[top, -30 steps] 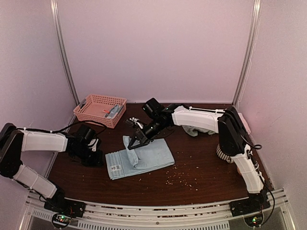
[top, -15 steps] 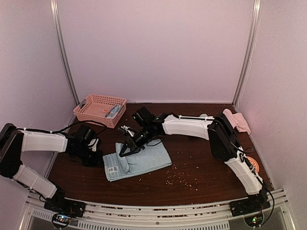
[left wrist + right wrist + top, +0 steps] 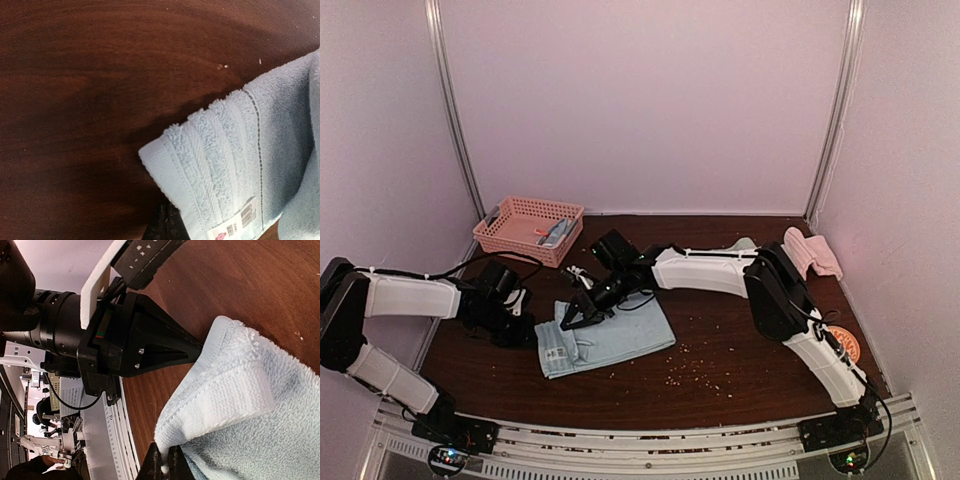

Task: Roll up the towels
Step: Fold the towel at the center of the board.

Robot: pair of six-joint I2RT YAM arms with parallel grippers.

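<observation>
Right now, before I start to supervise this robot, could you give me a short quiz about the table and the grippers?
1. Fill in: the pink basket stands at the back ___ corner of the table.
2. True or false: the light blue towel is fully rolled up.
3. What does the right gripper pinch? A) the pink basket B) the light blue towel C) nothing
Key: 1 left; 2 false; 3 B.
</observation>
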